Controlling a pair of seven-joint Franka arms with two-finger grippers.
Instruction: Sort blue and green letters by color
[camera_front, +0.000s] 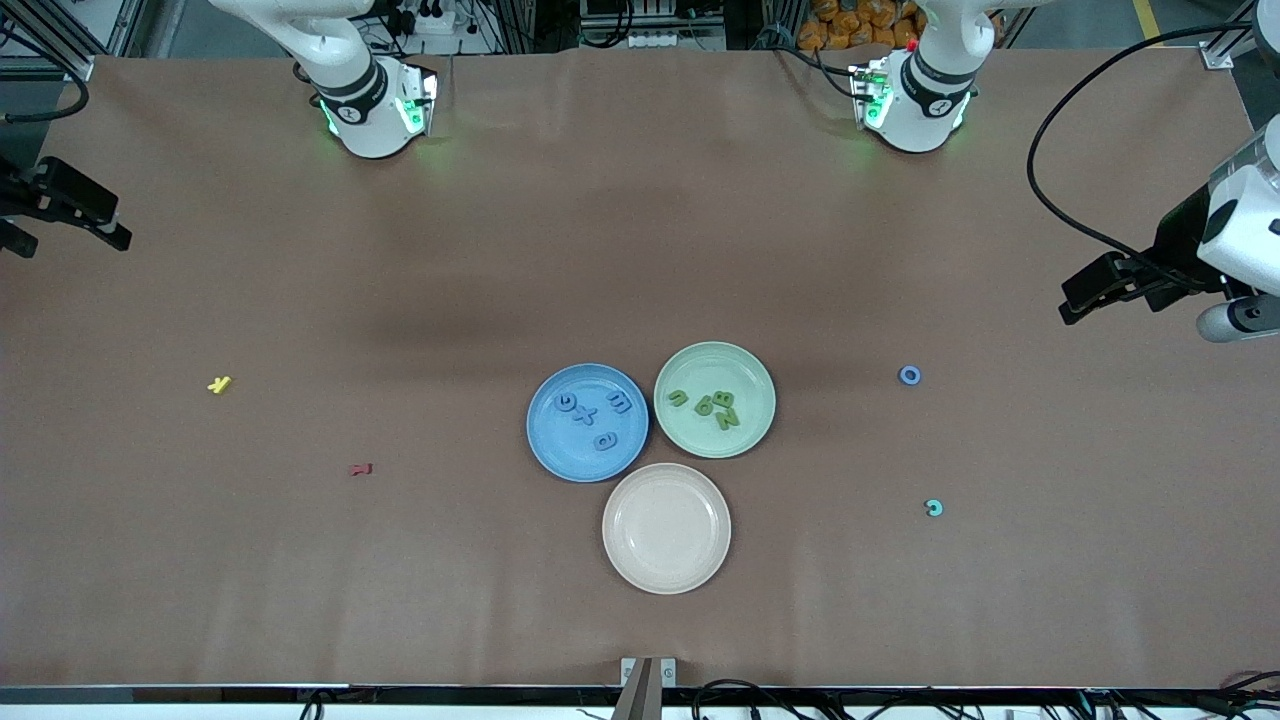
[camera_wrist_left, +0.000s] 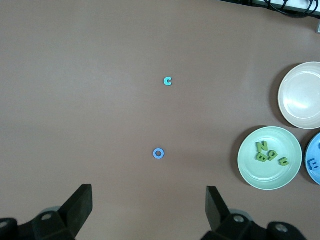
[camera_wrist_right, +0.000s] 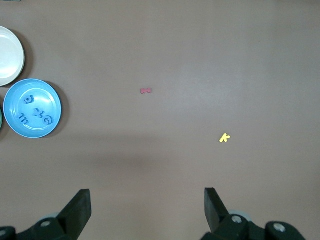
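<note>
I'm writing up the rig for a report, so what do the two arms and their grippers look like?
Both arms are white with black joint bands and green status lights near the bases. The left gripper and right gripper are black, with flat wedge-shaped fingers. A black cable loops to the left arm's wrist.

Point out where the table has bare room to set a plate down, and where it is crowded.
Bare stretches: between the robots' bases and the three plates; between the dark red letter and the blue plate. Crowded: the blue plate, green plate and cream plate clustered together. Blue O and teal C dot the left arm's end.
</note>
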